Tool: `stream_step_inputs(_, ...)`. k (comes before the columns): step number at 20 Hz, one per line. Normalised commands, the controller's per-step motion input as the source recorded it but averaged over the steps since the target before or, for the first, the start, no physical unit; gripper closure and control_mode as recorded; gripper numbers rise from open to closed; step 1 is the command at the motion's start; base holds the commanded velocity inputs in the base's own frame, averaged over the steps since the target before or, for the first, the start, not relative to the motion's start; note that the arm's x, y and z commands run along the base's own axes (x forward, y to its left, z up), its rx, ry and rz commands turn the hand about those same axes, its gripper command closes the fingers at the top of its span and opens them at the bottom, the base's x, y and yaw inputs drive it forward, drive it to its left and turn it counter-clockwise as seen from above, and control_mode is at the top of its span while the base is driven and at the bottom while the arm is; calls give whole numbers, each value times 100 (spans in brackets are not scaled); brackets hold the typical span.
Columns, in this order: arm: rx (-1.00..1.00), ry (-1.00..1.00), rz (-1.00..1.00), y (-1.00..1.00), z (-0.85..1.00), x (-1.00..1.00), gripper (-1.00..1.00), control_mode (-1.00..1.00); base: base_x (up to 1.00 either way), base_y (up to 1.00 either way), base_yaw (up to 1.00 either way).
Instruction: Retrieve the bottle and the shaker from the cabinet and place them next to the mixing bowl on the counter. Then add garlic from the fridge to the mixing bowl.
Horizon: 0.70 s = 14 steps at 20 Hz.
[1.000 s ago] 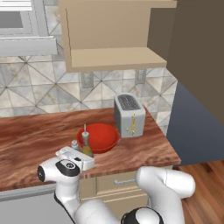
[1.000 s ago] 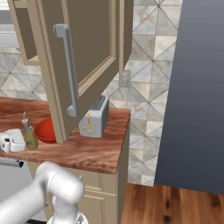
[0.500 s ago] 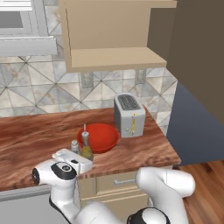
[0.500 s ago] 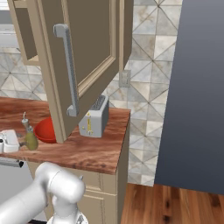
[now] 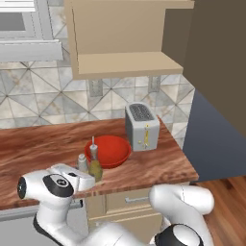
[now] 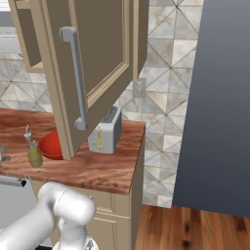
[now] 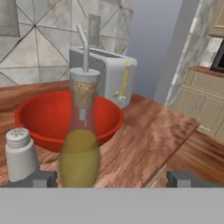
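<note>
Dominating the right side of the right base view, the fridge shows as a tall dark blue-grey slab beside the end of the counter. That counter is a long reddish-brown wood-grain top over tan drawers, backed by grey geometric tiles. Above it hangs the cabinet, light tan, its door swung open toward the room, with a grey vertical handle on it. The plain inner shelf shows bare wood.

A silver toaster stands on the counter near its right end, close to the tiled wall. Just left of the toaster and a little nearer the front edge sits the mixing bowl, wide, shallow and glossy red.

The bottle stands upright on the counter directly in front of the bowl, close to its rim; whether the two touch cannot be told. It is slim and olive-yellow, with a long narrow neck and a small grey pourer on top. The shaker, a small grey cylinder with a rounded cap, stands upright just beside the bottle, on its left, also near the bowl.

The white arm reaches low along the front of the counter, and its gripper sits near the bottle and shaker. In the hand view the two dark fingertips stand far apart, spread wide with nothing between them, and the bottle rises in front of them, closer to the left tip.
</note>
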Motion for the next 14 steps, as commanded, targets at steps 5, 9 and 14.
stream_step_inputs(5, 32, 8, -6, -37, 77, -82, -100, -100, 0, 0, 0)
stream_step_inputs(9, 57, 18, -26, -86, 81, -46, -100, -100, 0, 0, 0)
stream_step_inputs(14, 61, 14, -33, -100, 69, -24, -100, -100, 0, 0, 0)
